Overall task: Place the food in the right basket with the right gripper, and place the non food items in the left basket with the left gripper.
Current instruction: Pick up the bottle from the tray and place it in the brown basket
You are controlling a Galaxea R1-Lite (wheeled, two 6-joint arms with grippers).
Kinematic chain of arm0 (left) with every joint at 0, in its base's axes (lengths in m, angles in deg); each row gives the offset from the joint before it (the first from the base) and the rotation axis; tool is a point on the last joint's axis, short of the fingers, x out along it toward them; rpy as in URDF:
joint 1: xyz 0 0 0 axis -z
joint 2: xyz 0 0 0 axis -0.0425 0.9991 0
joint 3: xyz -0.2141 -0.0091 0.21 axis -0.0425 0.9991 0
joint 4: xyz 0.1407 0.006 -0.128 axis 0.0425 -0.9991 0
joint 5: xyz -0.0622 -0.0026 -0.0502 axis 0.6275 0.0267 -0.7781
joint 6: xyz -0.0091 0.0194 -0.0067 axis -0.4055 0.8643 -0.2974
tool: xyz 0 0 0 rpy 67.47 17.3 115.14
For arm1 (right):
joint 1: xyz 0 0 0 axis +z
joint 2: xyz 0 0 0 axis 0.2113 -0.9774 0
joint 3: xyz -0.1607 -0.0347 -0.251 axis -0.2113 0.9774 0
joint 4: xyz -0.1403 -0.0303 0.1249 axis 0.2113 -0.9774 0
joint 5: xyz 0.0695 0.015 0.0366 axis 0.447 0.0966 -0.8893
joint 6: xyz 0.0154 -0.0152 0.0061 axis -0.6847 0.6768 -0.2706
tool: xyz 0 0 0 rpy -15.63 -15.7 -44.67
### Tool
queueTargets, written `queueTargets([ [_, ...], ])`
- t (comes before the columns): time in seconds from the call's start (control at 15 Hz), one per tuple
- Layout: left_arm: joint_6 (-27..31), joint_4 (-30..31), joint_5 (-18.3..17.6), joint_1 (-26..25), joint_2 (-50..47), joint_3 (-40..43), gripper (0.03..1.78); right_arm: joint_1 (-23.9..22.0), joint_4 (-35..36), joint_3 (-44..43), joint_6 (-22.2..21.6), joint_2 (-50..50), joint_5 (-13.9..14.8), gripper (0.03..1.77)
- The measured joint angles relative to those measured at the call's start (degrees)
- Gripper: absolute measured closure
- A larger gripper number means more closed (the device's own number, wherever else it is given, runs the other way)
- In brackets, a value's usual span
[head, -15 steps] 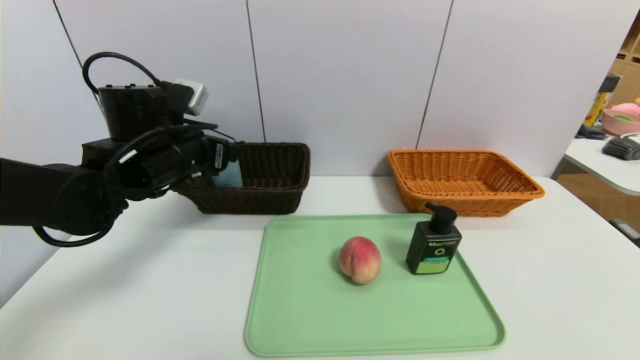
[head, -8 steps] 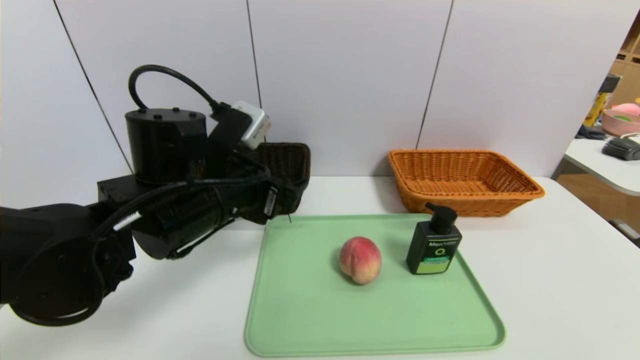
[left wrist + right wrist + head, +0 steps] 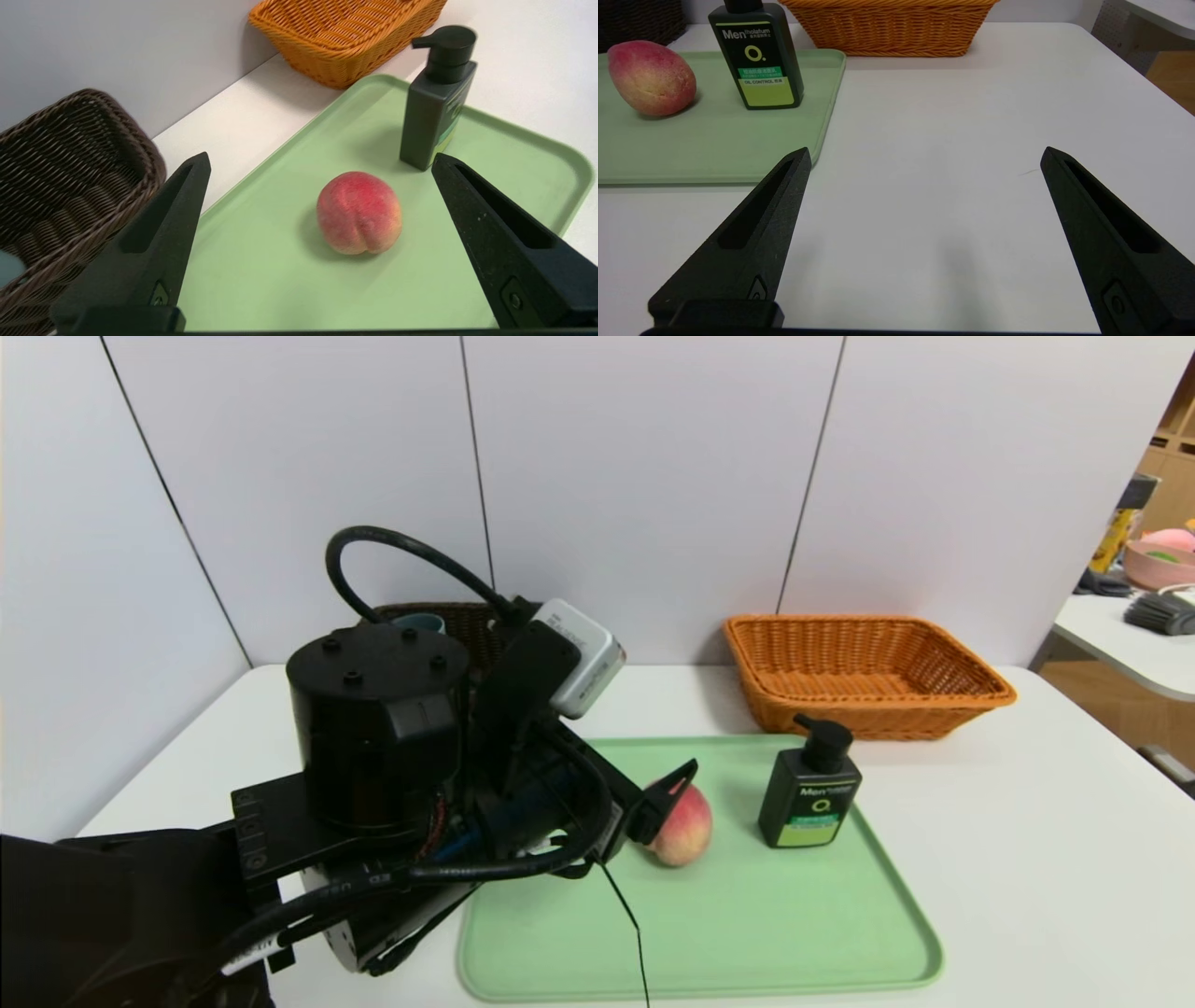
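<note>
The peach lies mid-tray, with the black pump bottle standing just right of it. My left gripper hovers open over the tray's left part and faces the peach, which lies ahead between its fingers, untouched. The dark brown left basket is mostly hidden behind that arm; the grey-blue cup's rim shows inside it. The orange-tan right basket stands at the back right. My right gripper is open and holds nothing, low over bare table right of the tray; it is out of the head view.
The green tray has a raised rim. White wall panels stand close behind both baskets. A second table with clutter is off to the far right. A thin black cable hangs from the left arm over the tray.
My left arm has swung away from the dark basket, toward me and rightward, and now points at the peach. The cup stays in the dark basket. Peach and bottle have not moved.
</note>
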Motion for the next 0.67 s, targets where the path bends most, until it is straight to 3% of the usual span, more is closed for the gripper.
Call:
queueTargets([
  [0.07, 0.0, 2.0, -1.0, 0.7, 0.9, 0.2, 0.12, 0.0, 0.0, 0.0, 0.0, 0.0, 0.0, 0.1],
  [0.33, 0.0, 7.3, -11.2, 1.5, 4.9, 0.4, 0.12, 0.0, 0.0, 0.0, 0.0, 0.0, 0.0, 0.1],
  [0.67, -0.3, 13.4, -20.7, 0.9, 10.8, 0.2, 0.12, 0.0, 0.0, 0.0, 0.0, 0.0, 0.0, 0.1],
])
